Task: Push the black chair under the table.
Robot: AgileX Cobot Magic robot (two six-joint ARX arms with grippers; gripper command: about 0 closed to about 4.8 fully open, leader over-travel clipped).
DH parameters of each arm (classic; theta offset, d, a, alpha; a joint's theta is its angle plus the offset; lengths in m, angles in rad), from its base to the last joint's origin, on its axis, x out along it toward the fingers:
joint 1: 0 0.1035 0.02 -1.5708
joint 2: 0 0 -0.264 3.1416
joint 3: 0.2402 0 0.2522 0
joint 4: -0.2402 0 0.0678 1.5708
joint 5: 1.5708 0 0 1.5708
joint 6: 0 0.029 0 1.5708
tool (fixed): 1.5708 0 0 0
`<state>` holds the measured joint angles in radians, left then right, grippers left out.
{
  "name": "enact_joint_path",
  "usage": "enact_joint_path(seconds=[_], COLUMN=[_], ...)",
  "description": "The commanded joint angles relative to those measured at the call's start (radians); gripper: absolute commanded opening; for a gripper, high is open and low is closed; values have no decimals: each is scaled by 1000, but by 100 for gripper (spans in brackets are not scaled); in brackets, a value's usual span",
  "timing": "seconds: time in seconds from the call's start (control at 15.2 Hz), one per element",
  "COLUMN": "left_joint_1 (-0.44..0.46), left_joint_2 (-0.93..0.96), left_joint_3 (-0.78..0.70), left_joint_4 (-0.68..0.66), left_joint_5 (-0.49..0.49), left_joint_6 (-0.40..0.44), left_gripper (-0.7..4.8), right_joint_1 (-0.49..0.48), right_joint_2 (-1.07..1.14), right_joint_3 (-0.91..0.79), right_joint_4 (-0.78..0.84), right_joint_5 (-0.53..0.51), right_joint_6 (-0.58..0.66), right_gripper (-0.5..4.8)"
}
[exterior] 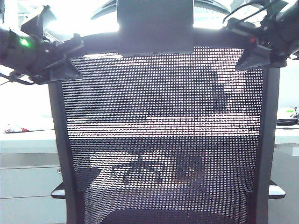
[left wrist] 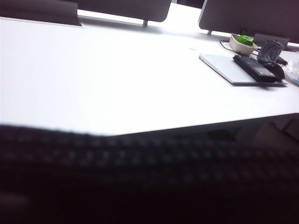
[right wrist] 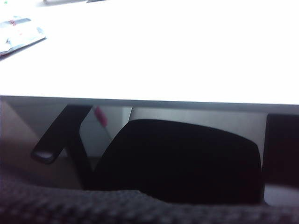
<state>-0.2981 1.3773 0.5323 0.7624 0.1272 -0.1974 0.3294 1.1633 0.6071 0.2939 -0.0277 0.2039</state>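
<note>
- The large black office chair with the see-through mesh back fills the exterior view, nearest the camera; its solid black frame runs down both sides, and a dark rectangular headrest bracket rises from its top rail.
- The left pincer sits at the chair's upper left corner and the right pincer at its upper right corner, both against the top of the frame. I cannot tell how far either is open, nor whether it has any hold.
- Beyond the chair lies the long white counter; in the right wrist view the chair's seat already lies below the counter's front edge.
- To push well, I judge both arms should press forward evenly, so the chair rolls straight rather than swivelling.
- The short armrests sit below the counter top; watch that they clear its edge.
</note>
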Motion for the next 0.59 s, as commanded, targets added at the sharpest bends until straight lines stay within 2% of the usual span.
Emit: enact_joint_path(seconds=[0.07, 0.59], left_joint_1=[9, 27], left_joint_2=[74, 242], left_joint_3=[77, 237], left_joint_4=[68, 116], left_joint_5=[-46, -48], left_joint_6=[41, 56], left_gripper=[-6, -6], right_joint_1=[-27, -71], right_joint_2=[53, 236], right_joint_3=[24, 210], right_joint_4=[155, 152], right_joint_5=[23, -15], right_joint_6=[-3, -53], right_gripper=[-5, -5])
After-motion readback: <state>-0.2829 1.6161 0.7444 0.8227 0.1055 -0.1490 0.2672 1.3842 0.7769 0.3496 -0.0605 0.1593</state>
